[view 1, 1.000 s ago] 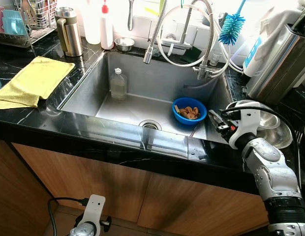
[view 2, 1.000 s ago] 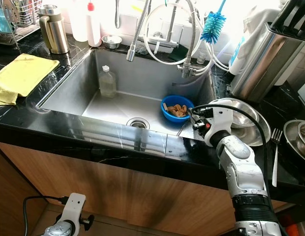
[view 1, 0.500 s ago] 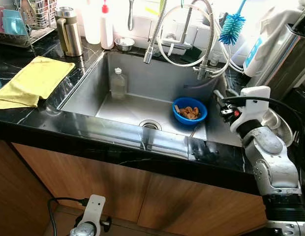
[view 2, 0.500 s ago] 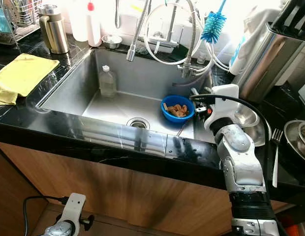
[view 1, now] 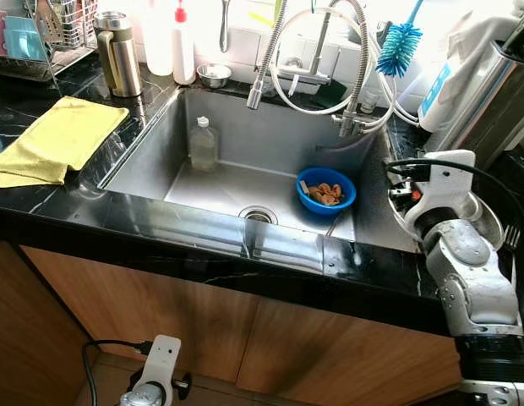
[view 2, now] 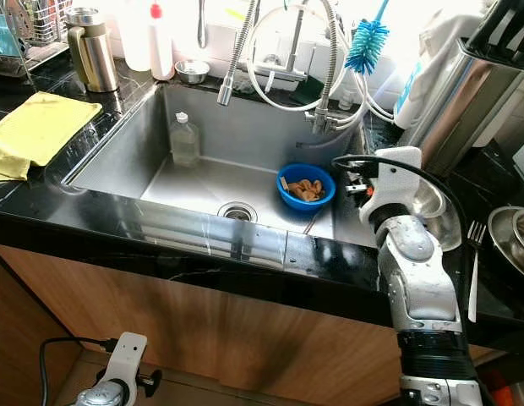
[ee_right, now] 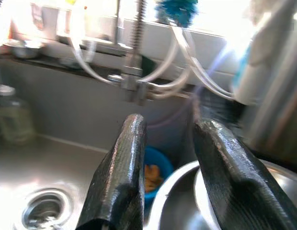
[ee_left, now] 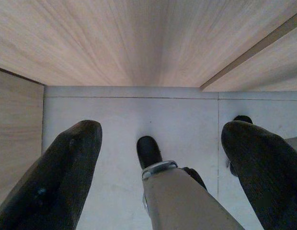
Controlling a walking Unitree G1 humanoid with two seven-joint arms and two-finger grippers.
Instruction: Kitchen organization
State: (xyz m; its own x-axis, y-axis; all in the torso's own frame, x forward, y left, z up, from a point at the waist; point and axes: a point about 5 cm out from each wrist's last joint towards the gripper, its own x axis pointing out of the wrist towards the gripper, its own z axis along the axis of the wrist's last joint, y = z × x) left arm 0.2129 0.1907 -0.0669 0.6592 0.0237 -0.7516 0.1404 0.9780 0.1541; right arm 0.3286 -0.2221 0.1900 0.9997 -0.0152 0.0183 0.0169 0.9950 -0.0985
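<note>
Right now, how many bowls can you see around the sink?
3. A blue bowl with food sits inside the sink; a small steel bowl stands on the ledge behind it; a large steel bowl rests on the counter right, under the right pincer. Others may be hidden.

Kitchen, fixed fittings and light

1. Countertop (view 1: 42,211): black stone with pale veining, glossy; runs under the right gripper (ee_right: 170,125) and on to both sides of it
2. Sink basin (view 1: 237,182): brushed steel, set into the countertop; lies ahead of and below the right gripper's fingers, round drain in its floor
3. Back wall (view 1: 245,38): white tiles, beyond the basin, facing the right gripper
4. Light: strong daylight from behind the wall side, washing out the far edge
5. Cabinet fronts (view 1: 161,296): warm brown wood, below the countertop edge
6. Floor (ee_left: 129,120): pale tiles with thin joints, past the left gripper (ee_left: 163,127); wood panels border it
</note>
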